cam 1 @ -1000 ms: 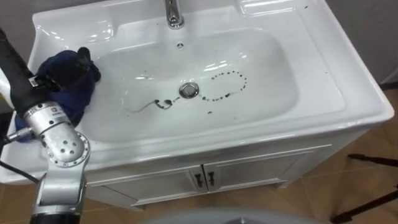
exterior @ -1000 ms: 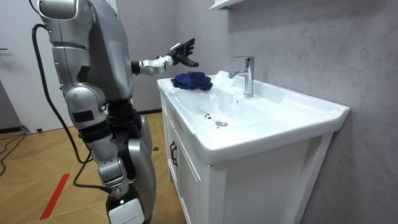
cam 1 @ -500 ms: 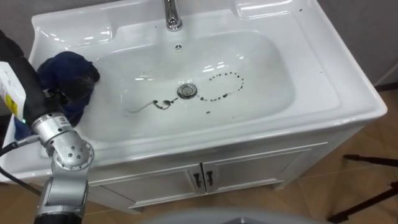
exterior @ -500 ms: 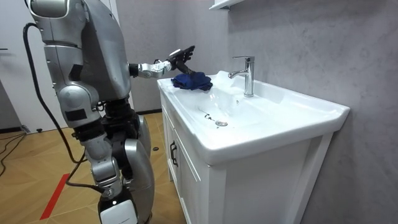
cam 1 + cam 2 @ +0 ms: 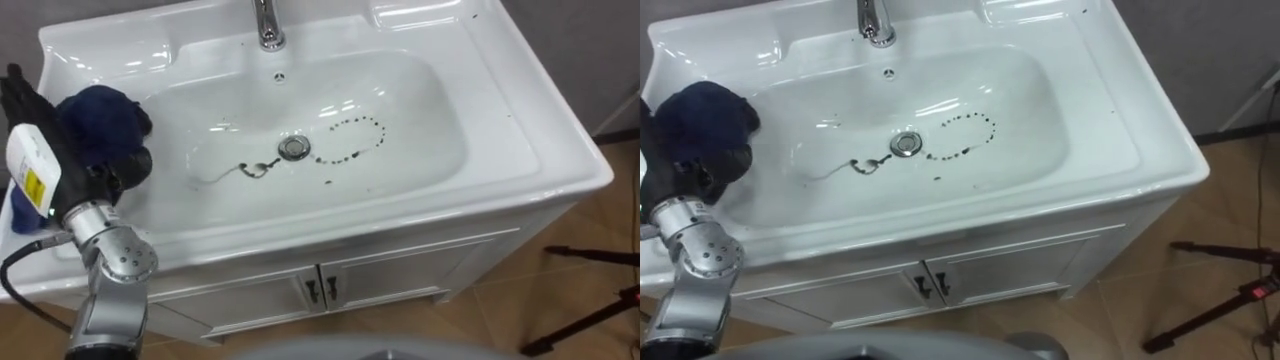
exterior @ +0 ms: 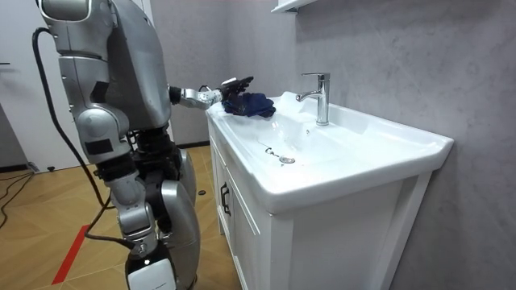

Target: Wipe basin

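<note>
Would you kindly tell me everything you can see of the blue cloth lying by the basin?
The blue cloth is dark navy, soft-looking fabric, bunched into a crumpled heap rather than spread flat. It sits on the white basin's left ledge, at the edge of the bowl and well left of the tap. The robot's left hand lies against its near side; it is not gripping the cloth.

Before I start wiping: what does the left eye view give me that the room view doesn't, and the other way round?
Left eye view: from above, the dotted dark loop right of the drain, the overflow hole, and a tripod leg on the floor.

Room view: the robot standing at the cabinet's front, the tap side-on at full height, a shelf corner.

Shared: the basin, the blue cloth on its left ledge, the left robot hand at it.
</note>
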`<state>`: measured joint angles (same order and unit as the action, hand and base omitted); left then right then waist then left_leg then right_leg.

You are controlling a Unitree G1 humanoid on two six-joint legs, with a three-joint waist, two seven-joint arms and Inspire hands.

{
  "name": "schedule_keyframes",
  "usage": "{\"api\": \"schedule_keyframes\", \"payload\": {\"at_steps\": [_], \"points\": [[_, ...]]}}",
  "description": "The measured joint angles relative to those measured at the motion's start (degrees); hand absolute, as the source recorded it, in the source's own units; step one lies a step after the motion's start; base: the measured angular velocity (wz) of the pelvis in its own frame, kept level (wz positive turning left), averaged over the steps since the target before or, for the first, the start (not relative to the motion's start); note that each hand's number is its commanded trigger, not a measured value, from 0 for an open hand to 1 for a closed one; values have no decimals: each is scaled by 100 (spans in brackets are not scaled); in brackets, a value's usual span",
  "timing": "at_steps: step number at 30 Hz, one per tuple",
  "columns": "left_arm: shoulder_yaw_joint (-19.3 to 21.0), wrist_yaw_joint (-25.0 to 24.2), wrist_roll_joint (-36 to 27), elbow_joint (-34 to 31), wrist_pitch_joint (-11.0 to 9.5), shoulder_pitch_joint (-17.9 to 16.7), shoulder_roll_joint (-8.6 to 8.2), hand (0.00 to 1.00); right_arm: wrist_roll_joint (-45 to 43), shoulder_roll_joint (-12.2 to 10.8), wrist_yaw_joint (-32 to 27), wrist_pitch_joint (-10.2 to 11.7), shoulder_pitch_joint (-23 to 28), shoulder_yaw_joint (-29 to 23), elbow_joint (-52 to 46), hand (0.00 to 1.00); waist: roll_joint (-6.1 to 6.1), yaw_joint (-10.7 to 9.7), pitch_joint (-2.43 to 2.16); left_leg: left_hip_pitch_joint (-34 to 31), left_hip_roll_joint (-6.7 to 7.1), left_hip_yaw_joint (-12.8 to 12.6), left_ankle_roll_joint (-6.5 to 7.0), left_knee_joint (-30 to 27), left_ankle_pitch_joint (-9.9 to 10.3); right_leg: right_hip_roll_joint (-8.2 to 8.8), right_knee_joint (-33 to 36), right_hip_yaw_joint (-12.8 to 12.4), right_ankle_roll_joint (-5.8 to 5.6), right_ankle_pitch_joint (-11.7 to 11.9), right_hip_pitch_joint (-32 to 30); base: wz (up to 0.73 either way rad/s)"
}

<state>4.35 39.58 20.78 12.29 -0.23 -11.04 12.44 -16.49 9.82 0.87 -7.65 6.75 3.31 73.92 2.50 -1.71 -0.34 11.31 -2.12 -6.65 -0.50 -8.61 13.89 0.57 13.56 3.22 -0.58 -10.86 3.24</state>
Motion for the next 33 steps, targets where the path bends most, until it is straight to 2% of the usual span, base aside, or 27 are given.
{"api": "schedule_keyframes", "payload": {"at_steps": [7,11,16,21,27,33], "points": [[1,16,1,375,11,0,-34,0,-11,-1,-65,1,-10,-8,-38,0,37,-7,31,-13,-16,-12,-3,76,2,-21,-1,-10,7,6,-21,0],[0,41,1,454,10,1,-34,0,-12,0,-87,2,-21,-7,-42,0,71,-18,18,-29,-19,-12,-3,91,2,-28,-1,-18,6,8,-23,0],[0,115,3,474,12,1,-36,0,-10,-5,-124,2,-50,-4,-56,0,117,-13,27,-56,-19,-33,-3,82,1,-28,-68,-24,4,9,-33,0],[-1,120,1,474,74,1,-39,0,-11,-9,-153,-9,-55,-3,-81,0,101,-21,27,-56,-19,-33,-3,81,0,-28,-102,-24,1,10,-32,0],[-1,127,0,610,197,2,-50,0,-10,-24,-156,-129,-39,3,-89,0,106,-86,34,-51,-19,-34,-3,81,0,-29,-101,-26,1,10,-27,0],[-1,130,-2,735,327,29,-49,0,-6,-25,-149,-349,-21,12,-92,0,113,-113,35,-49,-19,-76,-3,81,1,-32,-97,-61,1,10,-32,-2]]}}
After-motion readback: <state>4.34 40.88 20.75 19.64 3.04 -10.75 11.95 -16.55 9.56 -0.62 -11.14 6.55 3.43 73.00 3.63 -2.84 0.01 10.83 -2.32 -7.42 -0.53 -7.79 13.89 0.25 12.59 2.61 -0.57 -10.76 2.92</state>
